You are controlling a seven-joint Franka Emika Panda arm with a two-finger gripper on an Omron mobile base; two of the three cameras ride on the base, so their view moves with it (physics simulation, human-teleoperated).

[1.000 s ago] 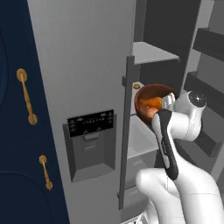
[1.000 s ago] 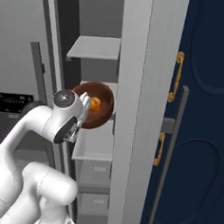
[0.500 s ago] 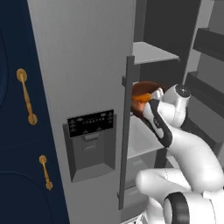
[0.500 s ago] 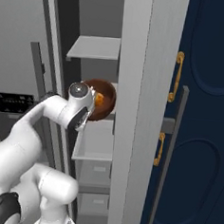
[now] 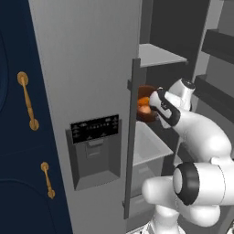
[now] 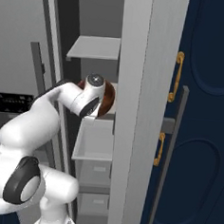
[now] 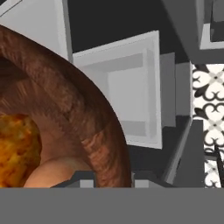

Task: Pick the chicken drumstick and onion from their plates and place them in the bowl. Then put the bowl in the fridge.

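The grey fridge [image 5: 91, 68] stood open between navy cabinets [image 6: 204, 116] with brass handles (patterned floor tiles [image 7: 210, 109] showed below). The jaws were clenched on the rim of the glossy reddish-brown bowl [image 7: 65, 100], held inside above a pale shelf bin [image 6: 94, 143]. In it lay the mottled chicken drumstick [image 7: 17, 144] and smooth onion [image 7: 57, 173].

navy cabinets [image 5: 18, 151] stand to the left in the left base view, carrying two brass handles: a long one [image 5: 27, 100] higher up and a shorter one [image 5: 47, 179] below it. in the right base view another navy cabinet front [image 6: 204, 116] stands at the right with two brass handles, upper [image 6: 175, 76] and lower [image 6: 159, 149]. in the hand view, a patch of black-and-white patterned floor tile [image 7: 209, 105] shows at the right edge.
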